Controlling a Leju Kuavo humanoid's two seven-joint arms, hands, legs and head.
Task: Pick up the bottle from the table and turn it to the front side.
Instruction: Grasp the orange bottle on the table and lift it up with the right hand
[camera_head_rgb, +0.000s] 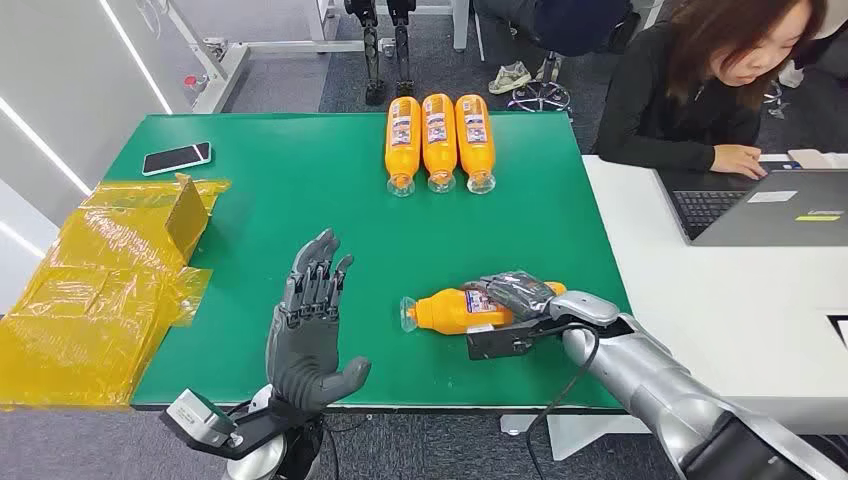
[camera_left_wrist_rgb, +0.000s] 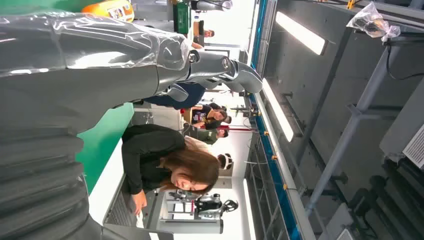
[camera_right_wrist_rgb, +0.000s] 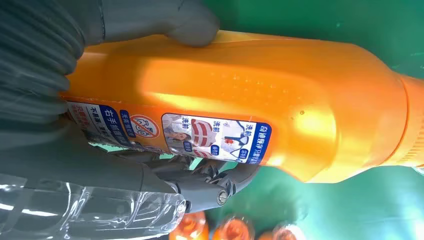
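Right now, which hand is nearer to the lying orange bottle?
Right. The right hand grips the orange bottle; the left hand is raised, open, apart beside its cap end.

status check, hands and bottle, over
Right hand gripping bottle, lying on green table. Left hand open, raised. Nothing blocking.

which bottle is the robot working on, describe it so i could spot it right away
Start at the green table, then go to its near edge on the robot's right, close to the white desk. There an orange bottle lies on its side, cap end pointing left, with the right robot hand wrapped around it. The other three bottles lie side by side at the far edge, untouched.
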